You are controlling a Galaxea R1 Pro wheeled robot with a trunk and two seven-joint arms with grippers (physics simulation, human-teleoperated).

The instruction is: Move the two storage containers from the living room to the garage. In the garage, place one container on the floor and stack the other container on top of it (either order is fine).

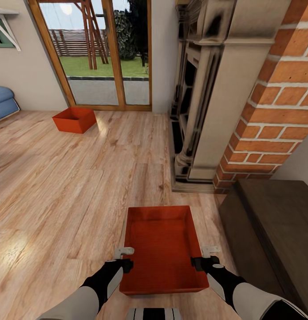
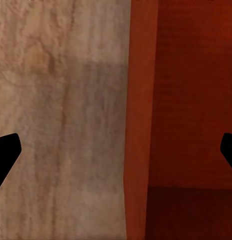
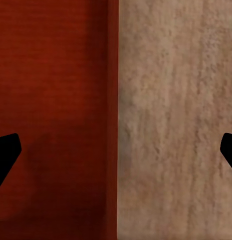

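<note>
Both grippers stand spread wide, each straddling a side wall of the near storage container (image 1: 163, 249). In the head view the left gripper (image 1: 124, 257) sits at the tray's 9 o'clock edge and the right gripper (image 1: 206, 255) at its 3 o'clock edge. In each wrist view one finger hangs over the tray's inside and the other over the wood-plank floor (image 1: 61, 195), with the wall (image 2: 141, 120) running between them. Neither has closed on it yet.

The tray's long axis runs 12 to 6 o'clock, straight away from the robot, so both arms are about equally near. It is orange-red, shallow, open-topped, apparently empty.

The second storage container (image 1: 75, 119) lies well apart at 11 o'clock, near the glass doors (image 1: 100, 53).
</note>
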